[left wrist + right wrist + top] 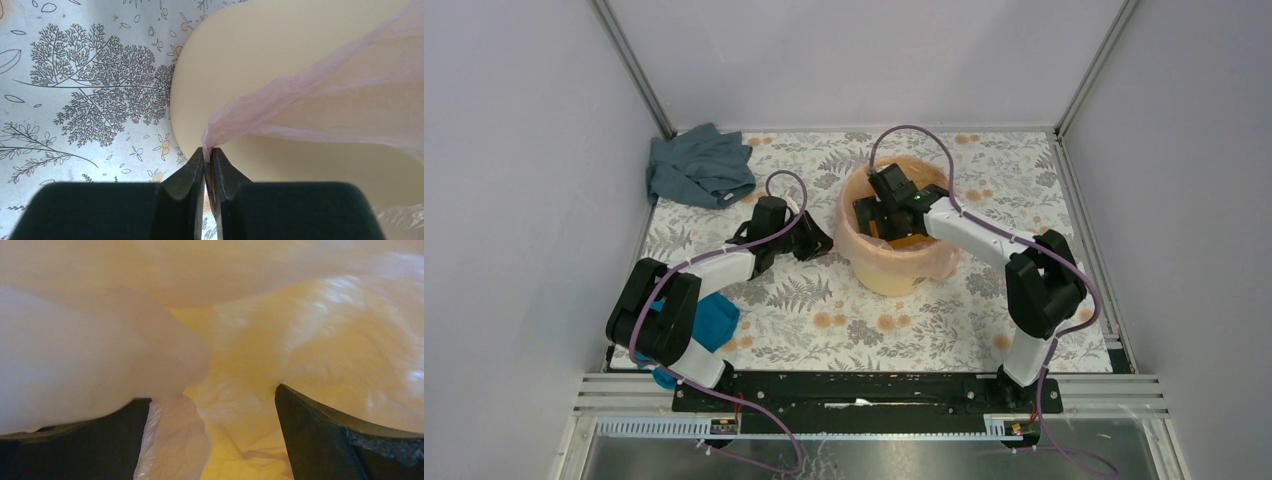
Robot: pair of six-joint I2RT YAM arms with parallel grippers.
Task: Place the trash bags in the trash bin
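Observation:
The trash bin (892, 280), a yellow-orange bucket, stands upright at mid-table. The pale pink trash bag (941, 262) is draped over its rim and hangs down its outer wall. My left gripper (822, 243) sits low beside the bin's left side. In the left wrist view this gripper (210, 150) is shut on a pinched corner of the trash bag (325, 100), which stretches taut across the bin's wall (280, 50). My right gripper (879, 205) reaches down inside the bin. Its wrist view shows the gripper (212, 407) open, with loose bag film (172, 440) lying by the left finger.
A crumpled grey-blue cloth (701, 167) lies at the back left corner. A bright teal cloth (716, 318) lies under my left arm near the front left. Enclosure walls and metal posts close in the table on three sides. A black rail (864, 388) runs along the front.

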